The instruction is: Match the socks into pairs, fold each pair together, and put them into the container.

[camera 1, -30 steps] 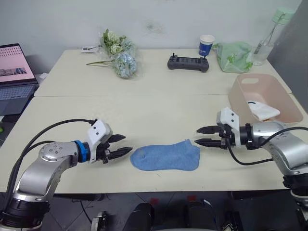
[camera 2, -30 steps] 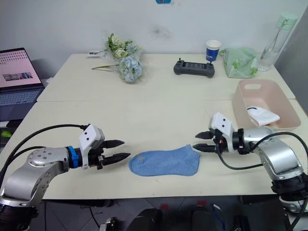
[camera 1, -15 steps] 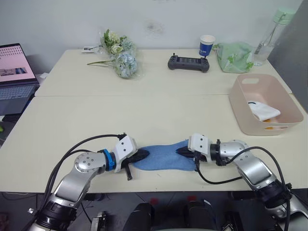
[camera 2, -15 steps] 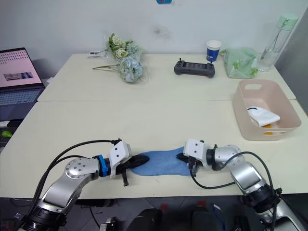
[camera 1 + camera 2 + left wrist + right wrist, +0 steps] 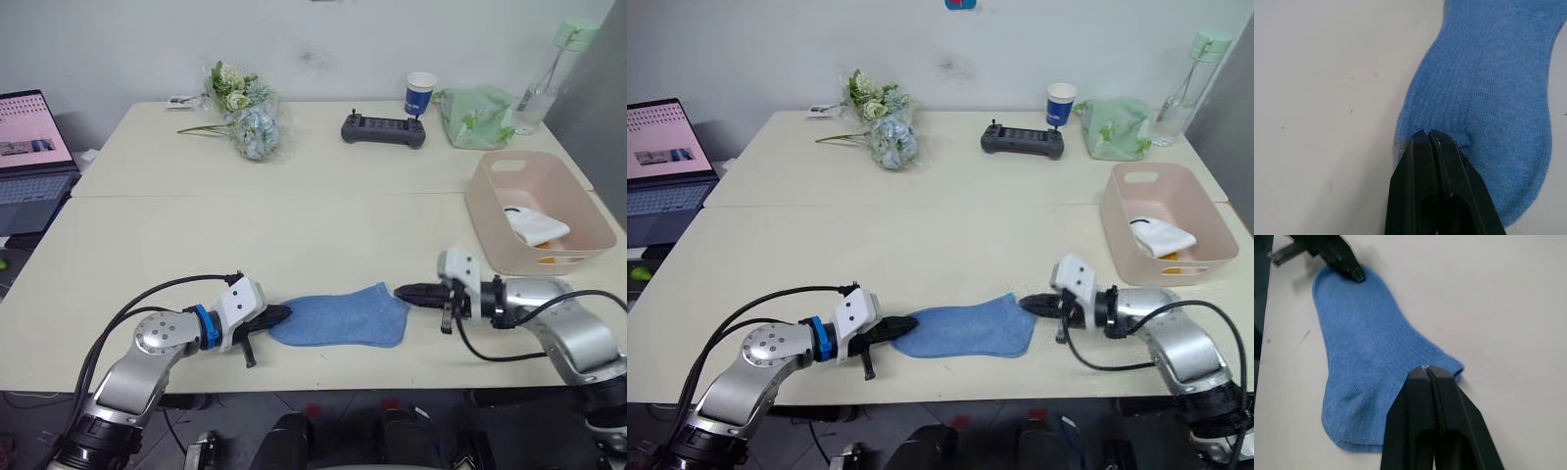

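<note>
From the head views, the light blue sock (image 5: pixel 340 316) lies flat near the table's front edge, the left gripper (image 5: pixel 277 314) at its toe and the right gripper (image 5: pixel 404 291) at its cuff, with the pink container (image 5: pixel 537 208) well off to the right, a white sock (image 5: pixel 534 224) inside. Left wrist view: jaws pinched shut on the toe fabric. Right wrist view: jaws closed at the cuff edge, apparently nipping it. It looks soft, light and limp, so the ends are probably the best holds.

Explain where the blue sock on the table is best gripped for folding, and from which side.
Probably its two ends: the blue sock lies flat lengthwise, so the left gripper takes the toe from the left and the right gripper the cuff from the right.
</note>
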You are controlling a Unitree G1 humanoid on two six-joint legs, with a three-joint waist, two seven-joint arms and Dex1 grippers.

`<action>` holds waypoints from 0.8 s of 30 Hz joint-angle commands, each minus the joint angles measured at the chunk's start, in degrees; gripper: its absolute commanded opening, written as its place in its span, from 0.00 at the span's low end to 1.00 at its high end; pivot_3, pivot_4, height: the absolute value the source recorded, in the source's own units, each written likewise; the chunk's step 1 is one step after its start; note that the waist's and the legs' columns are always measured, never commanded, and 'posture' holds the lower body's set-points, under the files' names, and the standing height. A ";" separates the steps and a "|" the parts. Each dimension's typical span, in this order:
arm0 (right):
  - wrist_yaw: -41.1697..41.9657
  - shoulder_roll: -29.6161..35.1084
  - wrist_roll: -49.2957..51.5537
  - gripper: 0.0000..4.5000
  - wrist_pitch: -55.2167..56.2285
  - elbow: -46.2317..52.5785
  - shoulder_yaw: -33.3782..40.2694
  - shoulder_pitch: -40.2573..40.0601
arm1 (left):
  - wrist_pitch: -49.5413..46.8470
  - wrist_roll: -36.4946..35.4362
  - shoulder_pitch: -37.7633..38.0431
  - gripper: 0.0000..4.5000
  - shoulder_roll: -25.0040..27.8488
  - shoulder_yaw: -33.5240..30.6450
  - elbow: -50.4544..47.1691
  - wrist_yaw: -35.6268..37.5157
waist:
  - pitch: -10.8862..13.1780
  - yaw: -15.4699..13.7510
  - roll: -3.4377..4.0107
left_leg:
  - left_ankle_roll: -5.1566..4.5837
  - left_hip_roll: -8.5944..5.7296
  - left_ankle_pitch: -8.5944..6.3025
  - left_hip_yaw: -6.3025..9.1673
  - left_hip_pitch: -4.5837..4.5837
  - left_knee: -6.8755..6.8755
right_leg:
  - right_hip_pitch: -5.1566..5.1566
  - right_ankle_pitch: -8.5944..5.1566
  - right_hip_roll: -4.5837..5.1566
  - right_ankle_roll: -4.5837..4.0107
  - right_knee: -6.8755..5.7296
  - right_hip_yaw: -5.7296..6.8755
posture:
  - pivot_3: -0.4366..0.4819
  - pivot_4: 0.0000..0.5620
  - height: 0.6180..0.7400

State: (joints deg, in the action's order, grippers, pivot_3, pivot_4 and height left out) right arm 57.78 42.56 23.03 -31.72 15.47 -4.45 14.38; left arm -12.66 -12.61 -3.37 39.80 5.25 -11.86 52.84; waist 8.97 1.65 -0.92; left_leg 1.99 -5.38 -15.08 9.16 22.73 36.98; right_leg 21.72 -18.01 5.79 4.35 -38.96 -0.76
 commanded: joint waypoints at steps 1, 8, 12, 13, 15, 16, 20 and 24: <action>-1.54 1.06 0.72 0.28 -3.75 1.58 0.96 -0.62 | -0.67 -2.55 -0.51 0.00 0.50 -2.95 -5.30 -0.22 | 0.00 0.00 0.00 | 0.00 0.00 0.00 0.00 0.01 0.00 | 0.01 0.00 0.00 0.00 0.00 -0.01 | 0.48 0.27 1.00; -4.35 -0.75 -0.75 0.65 -6.76 1.63 -1.81 -2.24 | -2.63 -3.32 -0.11 0.00 0.14 -3.26 -8.42 -0.78 | 0.00 0.04 0.00 | 0.00 0.02 0.00 -0.03 0.00 -0.02 | 0.02 0.00 0.00 0.00 0.00 -0.02 | 0.48 0.27 1.00; -3.80 -0.23 -2.74 0.65 -4.90 0.78 -3.77 -3.75 | -2.54 -3.02 0.39 0.00 0.08 -2.78 -8.59 -1.13 | 0.00 0.01 0.00 | 0.00 0.00 0.00 -0.04 0.00 -0.01 | 0.02 0.00 0.00 0.00 0.00 -0.03 | 0.48 0.27 1.00; -3.61 -0.34 -3.05 0.61 -4.28 0.30 -4.22 -4.06 | -2.69 -3.10 0.37 0.00 0.07 -2.72 -8.75 -1.19 | 0.00 0.01 0.00 | 0.00 0.00 0.00 -0.03 0.01 -0.01 | 0.02 0.00 0.00 0.00 0.00 -0.01 | 0.48 0.27 1.00; -2.93 -0.45 -3.94 0.51 -2.66 -0.48 -5.33 -4.62 | -2.81 -3.18 0.27 0.00 0.08 -2.74 -8.78 -1.21 | 0.00 0.01 0.00 | 0.00 0.01 0.00 -0.03 0.00 -0.01 | 0.01 0.00 0.00 0.00 0.00 -0.01 | 0.48 0.27 1.00; -2.76 -0.55 -4.14 0.44 -2.28 -0.64 -5.49 -4.73 | -2.77 -3.16 0.24 0.00 0.11 -2.78 -8.74 -1.18 | 0.00 0.01 0.00 | 0.00 0.00 0.00 -0.04 0.00 -0.01 | 0.01 0.00 0.00 0.00 0.00 -0.02 | 0.48 0.27 1.00; -2.02 -0.57 -3.50 0.14 -1.86 -1.25 -4.86 -4.83 | -2.66 -3.42 -0.31 0.00 0.35 -3.13 -8.79 -0.85 | 0.00 0.02 0.00 | 0.00 0.01 0.00 -0.04 -0.01 -0.01 | 0.00 0.00 -0.01 0.00 0.00 -0.01 | 0.48 0.27 1.00; -1.88 -0.41 -2.95 0.00 -1.76 -3.77 -2.50 -2.91 | -2.61 -3.40 -1.50 0.00 -0.06 -2.51 -8.96 -0.80 | 0.00 0.01 0.00 | 0.00 0.01 0.00 -0.03 -0.01 0.00 | -0.02 0.00 -0.01 0.00 0.00 0.00 | 0.48 0.27 1.00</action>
State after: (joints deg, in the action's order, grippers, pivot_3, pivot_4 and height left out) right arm 56.14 41.90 19.63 -33.44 12.81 -9.01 10.41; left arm -15.81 -15.39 -3.90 39.88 3.02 -18.62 51.96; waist 8.97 1.66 -0.92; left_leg 1.99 -5.38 -15.08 9.13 22.72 36.98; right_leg 21.71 -18.01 5.79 4.36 -38.95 -0.77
